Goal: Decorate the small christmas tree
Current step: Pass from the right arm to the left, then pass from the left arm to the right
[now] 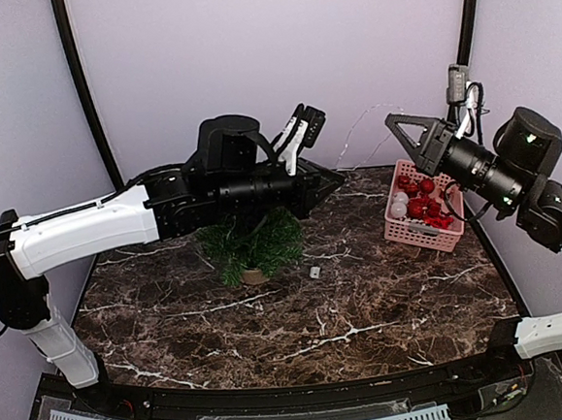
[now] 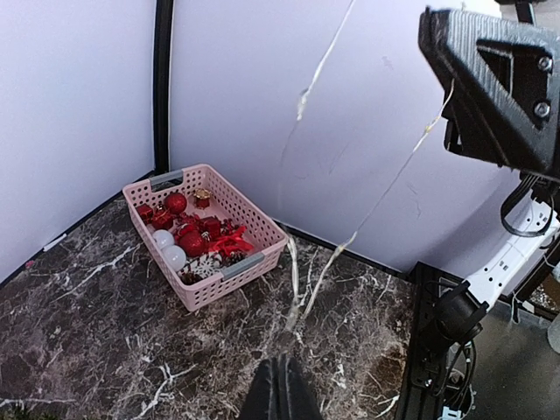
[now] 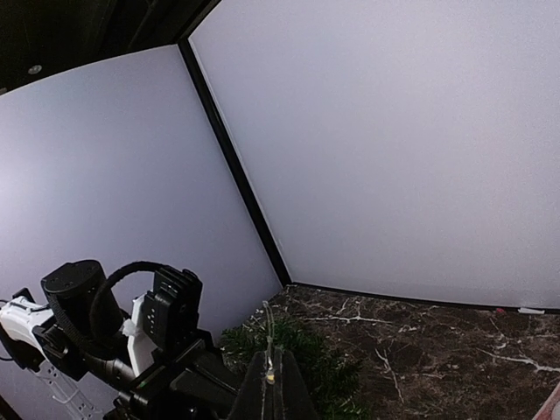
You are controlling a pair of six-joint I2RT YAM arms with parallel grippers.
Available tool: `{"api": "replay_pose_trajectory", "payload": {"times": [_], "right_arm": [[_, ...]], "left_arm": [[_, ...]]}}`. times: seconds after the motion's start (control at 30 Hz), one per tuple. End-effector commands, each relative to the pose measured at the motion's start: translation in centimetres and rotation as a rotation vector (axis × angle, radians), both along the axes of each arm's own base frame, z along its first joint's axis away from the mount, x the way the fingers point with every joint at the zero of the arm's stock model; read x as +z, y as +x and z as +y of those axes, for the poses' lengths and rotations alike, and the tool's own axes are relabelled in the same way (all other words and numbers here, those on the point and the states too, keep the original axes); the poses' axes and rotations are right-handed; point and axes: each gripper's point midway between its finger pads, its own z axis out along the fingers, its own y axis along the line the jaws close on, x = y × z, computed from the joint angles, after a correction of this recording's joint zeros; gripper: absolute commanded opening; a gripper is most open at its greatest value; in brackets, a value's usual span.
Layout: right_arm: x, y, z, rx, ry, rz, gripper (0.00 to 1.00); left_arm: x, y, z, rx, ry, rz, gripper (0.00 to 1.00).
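With my left gripper (image 1: 337, 179) and right gripper (image 1: 392, 121) both pinched on the light string (image 2: 302, 94), I judge draping comes next: lower it around the small christmas tree (image 1: 254, 243) beneath my left arm.

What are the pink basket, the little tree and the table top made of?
Pink basket: plastic, it seems, a moulded lattice of holes. Tree: artificial-looking, stiff dark green needles, likely plastic. Table top: looks like dark marble with white veins, though possibly a printed surface.
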Motion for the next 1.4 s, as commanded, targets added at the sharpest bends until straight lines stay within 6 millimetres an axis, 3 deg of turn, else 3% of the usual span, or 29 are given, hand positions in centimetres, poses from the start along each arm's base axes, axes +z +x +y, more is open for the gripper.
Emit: {"api": "replay_pose_trajectory", "payload": {"times": [0.0,0.33,0.5,0.77,0.9,1.17,1.37], "right_arm": [[-1.7,1.2,-0.4,-0.058,0.013,0.022,0.05],[-8.4,3.7,0.6,-0.130,-0.021,0.126,0.58],[-11.5,5.0,-0.2,-0.225,-0.006,0.179,0.72],[-15.3,7.8,-2.0,-0.433,0.047,0.270,0.78],[-17.0,8.6,-1.4,-0.446,0.046,0.290,0.78],[-22.3,9.6,-0.8,-0.492,-0.021,0.374,0.72],[-24.5,9.9,-2.2,-0.575,-0.071,0.400,0.67]], "left_arm": [[3.3,-0.6,1.6,0.022,-0.079,-0.056,0.00],[3.3,-1.2,4.0,0.056,-0.074,-0.061,0.00],[3.6,-1.4,4.8,0.068,-0.078,-0.065,0.00],[3.6,-1.7,6.2,0.093,-0.079,-0.061,0.00],[4.1,-1.8,7.1,0.111,-0.096,-0.065,0.00],[5.7,-1.8,9.3,0.175,-0.151,-0.089,0.00],[6.4,-1.7,11.7,0.243,-0.169,-0.110,0.00]]}}
